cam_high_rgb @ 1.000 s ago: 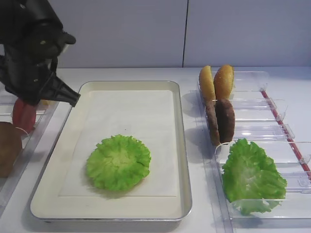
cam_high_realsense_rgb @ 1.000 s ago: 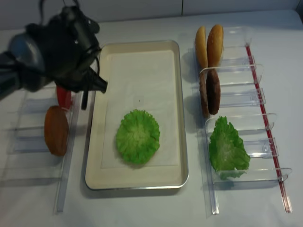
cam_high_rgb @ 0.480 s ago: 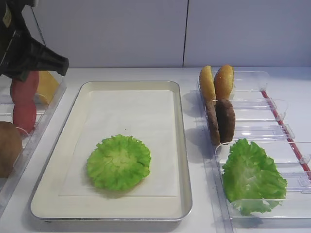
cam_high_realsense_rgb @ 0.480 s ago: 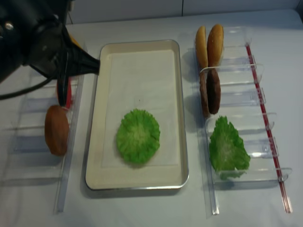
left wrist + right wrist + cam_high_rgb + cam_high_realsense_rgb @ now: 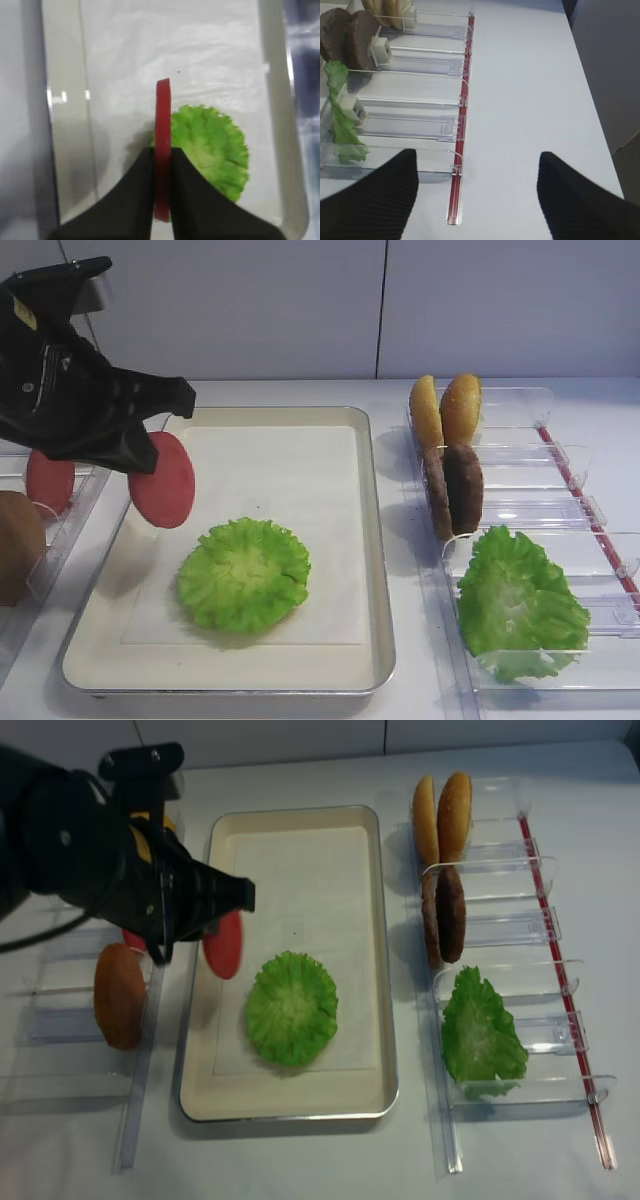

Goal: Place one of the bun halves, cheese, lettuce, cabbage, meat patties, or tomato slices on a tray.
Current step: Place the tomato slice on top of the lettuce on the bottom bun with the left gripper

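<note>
My left gripper (image 5: 161, 170) is shut on a red tomato slice (image 5: 163, 481), gripping it by the edge so it hangs upright. The slice (image 5: 224, 944) hangs above the left part of the silver tray (image 5: 372, 540), just left of the lettuce leaf (image 5: 245, 575) lying on the tray's white paper. In the left wrist view the slice (image 5: 162, 125) shows edge-on, with the lettuce (image 5: 212, 147) below and to the right. My right gripper (image 5: 477, 195) stands open over bare table with nothing between its fingers; it does not show in the high views.
Clear bins on the right hold two bun halves (image 5: 446, 410), two meat patties (image 5: 455, 490) and a lettuce leaf (image 5: 515, 605). The left bin holds another tomato slice (image 5: 50, 480) and a brown round piece (image 5: 120, 995). A red strip (image 5: 462, 125) edges the right bins.
The left gripper rose from the left bin with the tomato slice and carried it right, over the tray's left side. The lettuce on the tray has not moved.
</note>
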